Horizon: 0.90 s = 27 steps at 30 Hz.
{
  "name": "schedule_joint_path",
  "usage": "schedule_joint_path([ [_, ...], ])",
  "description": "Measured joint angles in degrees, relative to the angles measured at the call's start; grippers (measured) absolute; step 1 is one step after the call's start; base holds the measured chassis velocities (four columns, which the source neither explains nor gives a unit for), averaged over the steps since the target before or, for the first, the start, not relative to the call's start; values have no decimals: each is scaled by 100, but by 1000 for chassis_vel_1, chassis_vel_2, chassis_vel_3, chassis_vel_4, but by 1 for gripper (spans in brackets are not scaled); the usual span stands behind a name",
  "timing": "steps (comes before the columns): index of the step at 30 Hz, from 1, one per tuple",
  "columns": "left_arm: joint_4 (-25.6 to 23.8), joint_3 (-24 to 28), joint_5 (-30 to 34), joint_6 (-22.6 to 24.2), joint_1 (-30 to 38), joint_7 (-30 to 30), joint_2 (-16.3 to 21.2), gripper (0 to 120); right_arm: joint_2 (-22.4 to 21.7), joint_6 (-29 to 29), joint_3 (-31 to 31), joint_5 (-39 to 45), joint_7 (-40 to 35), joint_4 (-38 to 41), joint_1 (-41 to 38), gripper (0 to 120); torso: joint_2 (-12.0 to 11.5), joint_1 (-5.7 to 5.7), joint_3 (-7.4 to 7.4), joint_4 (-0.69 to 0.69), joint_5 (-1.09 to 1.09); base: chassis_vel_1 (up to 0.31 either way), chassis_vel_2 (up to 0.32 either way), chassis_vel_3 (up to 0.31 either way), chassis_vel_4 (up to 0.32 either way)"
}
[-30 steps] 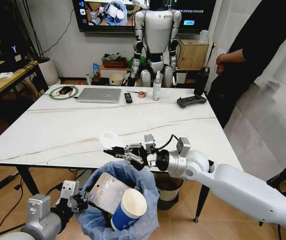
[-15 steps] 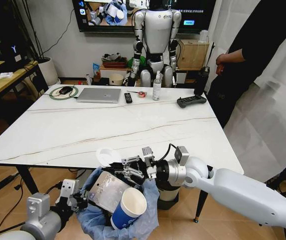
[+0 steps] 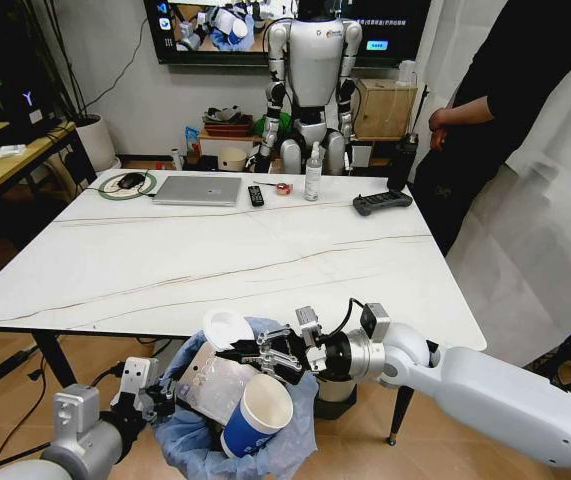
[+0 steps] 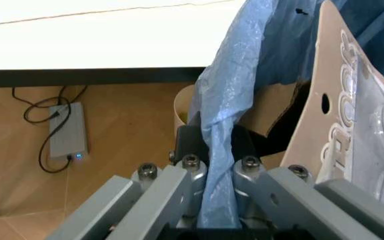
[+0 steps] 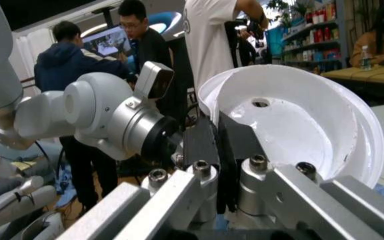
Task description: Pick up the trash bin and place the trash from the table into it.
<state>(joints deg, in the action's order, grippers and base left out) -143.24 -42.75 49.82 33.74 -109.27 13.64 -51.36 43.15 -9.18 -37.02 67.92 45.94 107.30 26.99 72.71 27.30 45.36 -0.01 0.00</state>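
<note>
The trash bin, lined with a light-blue bag, hangs below the table's front edge. My left gripper is shut on its bag rim. Inside the bin stand a blue-white paper cup and a cardboard-backed clear packet. My right gripper is shut on a white plastic lid and holds it just over the bin's mouth, off the table's edge.
At the far end of the table lie a laptop, a remote, a bottle and a black controller. A humanoid robot stands behind the table. Another bin sits under the table.
My right gripper has carried the white lid off the table's front edge and down toward me, over the bin. The left gripper and the bin have stayed put.
</note>
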Motion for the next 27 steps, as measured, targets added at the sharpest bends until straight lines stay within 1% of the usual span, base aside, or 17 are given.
schedule_joint_path([
  [9,0,-3,14,3,10,5,-1,0,-109,32,-12,4,-36,37,43,0,0,0,0,0,0,0,0,0,0],
  [17,0,6,21,7,-3,9,-4,0,-113,148,-13,290,-334,115,217,0,0,0,0,0,0,0,0,0,0],
  [24,0,7,25,10,-14,16,-9,0,-52,210,64,808,-700,218,346,0,0,0,0,0,-1,0,0,0,0],
  [27,0,7,28,11,-14,22,-9,0,-40,210,73,856,-760,231,380,0,0,0,0,0,-1,0,0,0,0],
])
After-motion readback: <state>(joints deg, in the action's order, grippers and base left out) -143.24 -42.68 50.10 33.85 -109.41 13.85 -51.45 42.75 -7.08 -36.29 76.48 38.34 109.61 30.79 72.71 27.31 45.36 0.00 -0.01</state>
